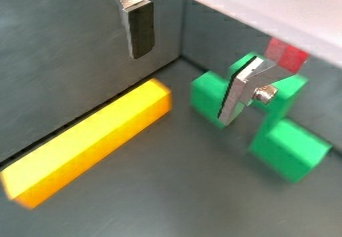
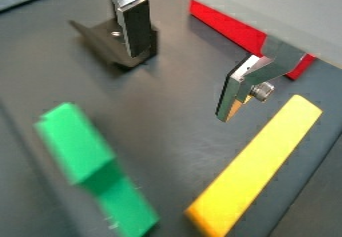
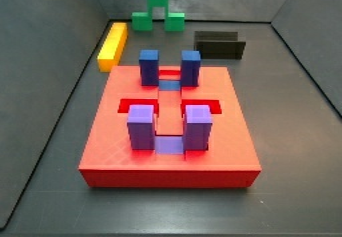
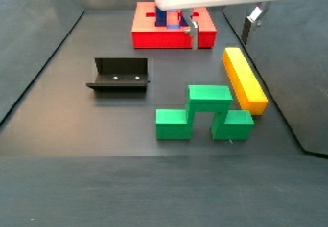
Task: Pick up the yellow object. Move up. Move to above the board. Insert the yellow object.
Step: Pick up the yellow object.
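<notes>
The yellow object (image 1: 87,146) is a long yellow-orange bar lying flat on the dark floor, also seen in the other views (image 2: 261,166) (image 3: 112,43) (image 4: 244,78). My gripper (image 1: 187,61) (image 2: 187,59) hangs open above the floor with nothing between its fingers. The bar lies off to one side of the gap, not in it. In a side view one fingertip (image 4: 252,18) shows above the bar's far end. The board (image 3: 167,131) (image 4: 160,37) is a red platform bearing blue and purple blocks; a wrist view shows its edge (image 2: 241,36).
A green stepped block (image 1: 261,126) (image 2: 87,156) (image 4: 199,111) (image 3: 156,16) sits close beside the bar. The black fixture (image 2: 114,41) (image 4: 118,75) (image 3: 218,46) stands on the floor. Grey walls enclose the floor on all sides.
</notes>
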Controlling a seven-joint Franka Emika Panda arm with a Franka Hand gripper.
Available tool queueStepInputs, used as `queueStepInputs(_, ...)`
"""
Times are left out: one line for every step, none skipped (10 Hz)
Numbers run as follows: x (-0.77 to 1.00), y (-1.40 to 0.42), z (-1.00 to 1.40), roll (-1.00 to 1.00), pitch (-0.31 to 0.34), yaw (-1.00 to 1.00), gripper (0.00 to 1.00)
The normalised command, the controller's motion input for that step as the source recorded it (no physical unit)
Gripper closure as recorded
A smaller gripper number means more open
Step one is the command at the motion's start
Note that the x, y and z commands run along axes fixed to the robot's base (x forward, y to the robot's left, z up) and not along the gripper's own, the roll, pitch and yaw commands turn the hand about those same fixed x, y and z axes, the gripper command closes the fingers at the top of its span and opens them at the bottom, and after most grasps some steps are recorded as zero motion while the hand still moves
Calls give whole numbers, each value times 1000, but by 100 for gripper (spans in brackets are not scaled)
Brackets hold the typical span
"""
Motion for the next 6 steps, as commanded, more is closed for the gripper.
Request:
queueStepInputs(-369, -900, -463, 297, 0, 3, 0)
queueStepInputs(-506, -831, -491, 264, 0, 0, 0)
queueStepInputs(-637, -649, -491, 177, -19, 0, 0)
queueStepInputs(-777, -463, -429, 103, -57, -57, 0)
queueStepInputs(-771, -363, -443, 54, -64, -106, 0)
queueStepInputs(-686, -143, -374, 0, -67, -160, 0)
